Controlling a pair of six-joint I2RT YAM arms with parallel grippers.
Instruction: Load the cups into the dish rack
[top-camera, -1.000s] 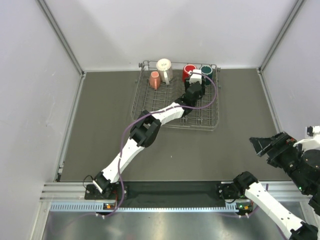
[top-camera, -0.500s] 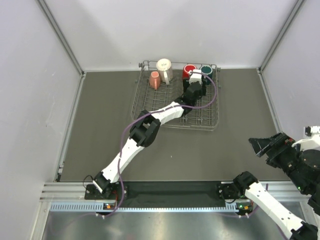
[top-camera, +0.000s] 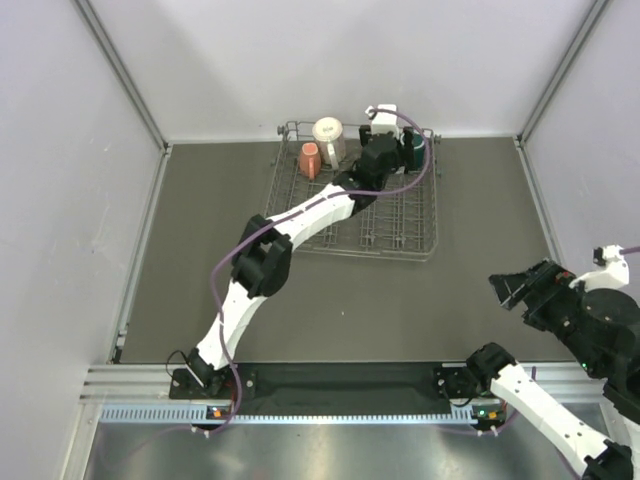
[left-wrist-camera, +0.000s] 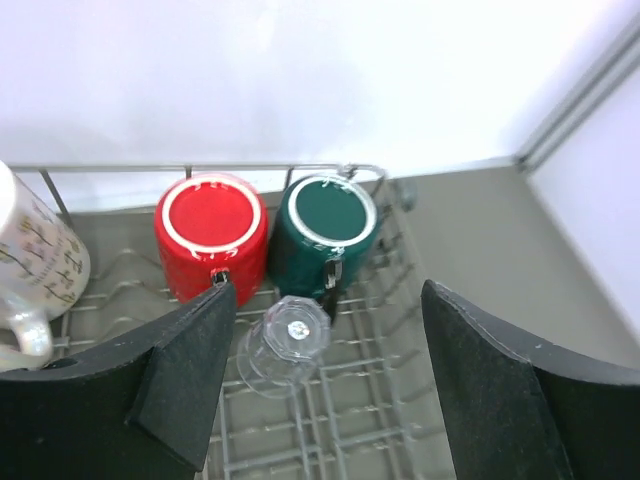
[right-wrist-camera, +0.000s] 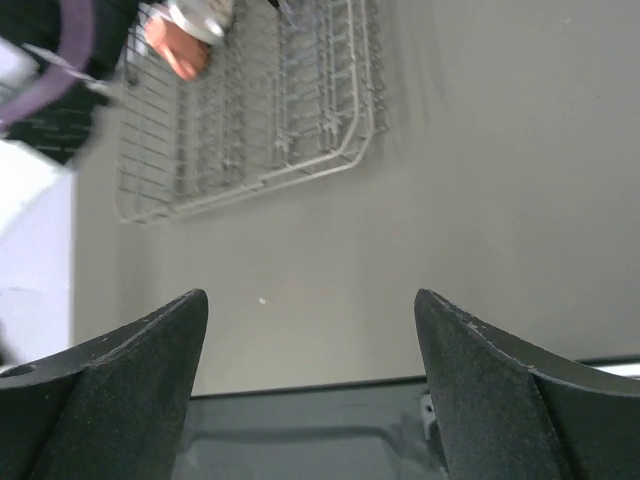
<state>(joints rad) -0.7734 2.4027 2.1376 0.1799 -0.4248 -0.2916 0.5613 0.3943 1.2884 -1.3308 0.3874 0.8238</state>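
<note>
The left tool (left-wrist-camera: 322, 300) is wide open and empty above the far end of the dish rack (top-camera: 400, 250). In the rack, the red mug (left-wrist-camera: 210, 225) and dark green mug (left-wrist-camera: 325, 220) are set upside down, side by side at the far rail. The clear glass (left-wrist-camera: 285, 345) is seated base-up just in front of them. The white speckled mug (left-wrist-camera: 35, 265) and salmon-pink mug (top-camera: 309, 158) are located further left. The right tool (right-wrist-camera: 310, 300) is spread wide and empty over the bench (top-camera: 200, 250), well apart from the rack.

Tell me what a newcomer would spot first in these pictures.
The left arm stretches across the table, its open left gripper above the far right corner of the grey wire dish rack. Under it, a glossy red mug and a dark green mug stand bottoms-up side by side against the back rail, a clear glass tilted just in front.
</note>
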